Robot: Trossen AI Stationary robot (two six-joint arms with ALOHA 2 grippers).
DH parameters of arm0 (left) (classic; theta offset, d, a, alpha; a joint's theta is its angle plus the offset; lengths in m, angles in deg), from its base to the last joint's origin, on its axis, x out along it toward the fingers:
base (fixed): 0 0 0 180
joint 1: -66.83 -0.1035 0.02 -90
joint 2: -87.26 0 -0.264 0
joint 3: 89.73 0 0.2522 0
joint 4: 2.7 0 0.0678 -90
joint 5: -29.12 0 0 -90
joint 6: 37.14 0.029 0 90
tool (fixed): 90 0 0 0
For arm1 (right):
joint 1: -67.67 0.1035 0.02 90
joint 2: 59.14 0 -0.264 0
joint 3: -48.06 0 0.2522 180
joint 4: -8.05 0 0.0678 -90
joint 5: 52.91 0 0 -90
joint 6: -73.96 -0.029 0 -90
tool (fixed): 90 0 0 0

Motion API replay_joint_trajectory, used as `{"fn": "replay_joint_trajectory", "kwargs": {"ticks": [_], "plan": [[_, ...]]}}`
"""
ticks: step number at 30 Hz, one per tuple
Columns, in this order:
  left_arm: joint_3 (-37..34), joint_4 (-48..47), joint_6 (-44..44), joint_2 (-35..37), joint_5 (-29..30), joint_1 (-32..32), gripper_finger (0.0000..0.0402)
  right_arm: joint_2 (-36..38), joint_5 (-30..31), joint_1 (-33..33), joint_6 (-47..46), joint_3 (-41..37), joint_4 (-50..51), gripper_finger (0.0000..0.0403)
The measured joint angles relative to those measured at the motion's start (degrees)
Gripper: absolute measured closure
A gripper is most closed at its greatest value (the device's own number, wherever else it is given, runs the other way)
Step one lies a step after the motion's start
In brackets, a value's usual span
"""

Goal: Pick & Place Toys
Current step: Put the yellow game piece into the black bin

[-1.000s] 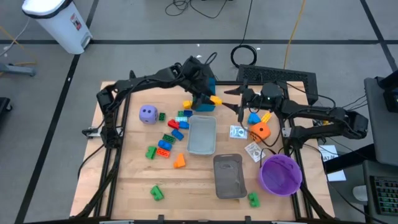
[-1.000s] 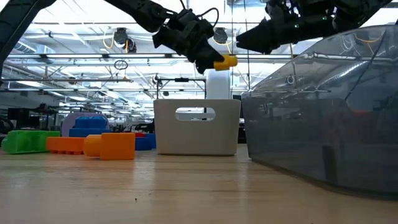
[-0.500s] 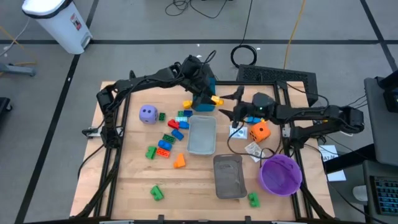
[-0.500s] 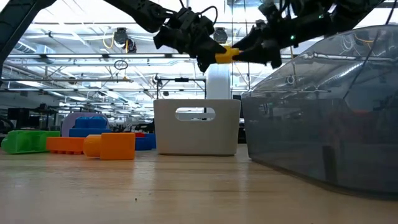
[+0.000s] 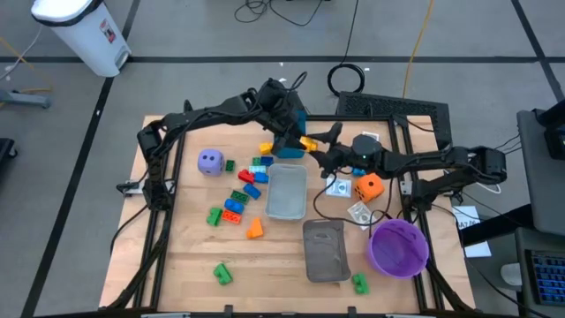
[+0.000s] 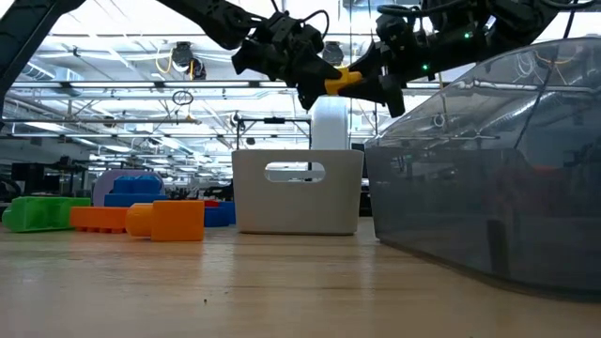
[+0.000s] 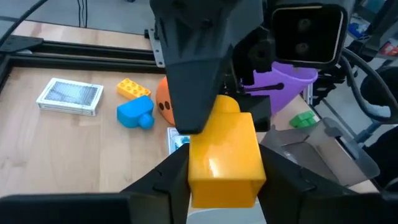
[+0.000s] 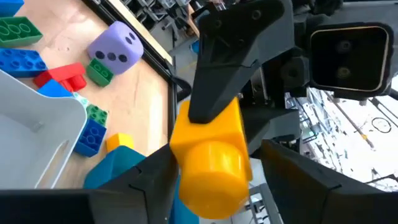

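Observation:
My left gripper point(image 5: 298, 141) is shut on a yellow brick point(image 5: 306, 141), held in the air over the far end of a grey tray point(image 5: 270, 190). My right gripper point(image 5: 320, 147) is open and level with the brick. Its fingers stand on either side of the brick's round-stud end point(image 8: 214, 165), and a gap shows beside one finger point(image 8: 292, 174). Several loose bricks point(image 5: 240, 190) and a purple die point(image 5: 209, 161) lie left of the tray. An orange die point(image 5: 368, 185) lies right of it. My left gripper pinches the yellow brick point(image 7: 224, 155) between its two fingers point(image 7: 158, 186), on two opposite sides of the brick's block end. The fingers slant down from the table's far left. The brick is lifted clear, and its stud end point(image 6: 347, 79) sticks out toward my right gripper.
A second grey tray point(image 5: 324, 250) and a purple bowl point(image 5: 399, 247) stand near the front right. Small printed cards point(image 5: 338, 187) lie by the orange die. Green bricks point(image 5: 221, 274) lie near the front edge. A keyboard point(image 5: 397, 108) sits at the far right.
My right gripper has moved toward the table's left, up to the yellow brick, and its open fingers now stand around the brick's free end. My left gripper and the brick have risen and tilted a little.

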Motion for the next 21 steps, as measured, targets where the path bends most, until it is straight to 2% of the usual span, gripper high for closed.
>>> {"fn": "replay_joint_trajectory", "kwargs": {"ticks": [4,10,13,21], "plan": [[0.00,0.07,0.00,0.00,-1.70,0.00,0.0232,0.00,0.01,0.00,1.06,0.00,-0.15,0.0217],[0.00,0.07,-0.08,0.00,-2.08,0.00,0.0250,0.00,-0.01,0.02,1.71,0.00,-0.20,0.0258],[0.00,0.06,-0.27,0.00,-1.80,0.00,0.0249,0.00,-0.01,0.02,1.88,0.00,-0.22,0.0264],[0.00,0.76,-0.96,0.00,1.25,0.06,0.0189,0.02,0.30,-0.01,1.23,-0.02,-1.59,0.0259]]}}
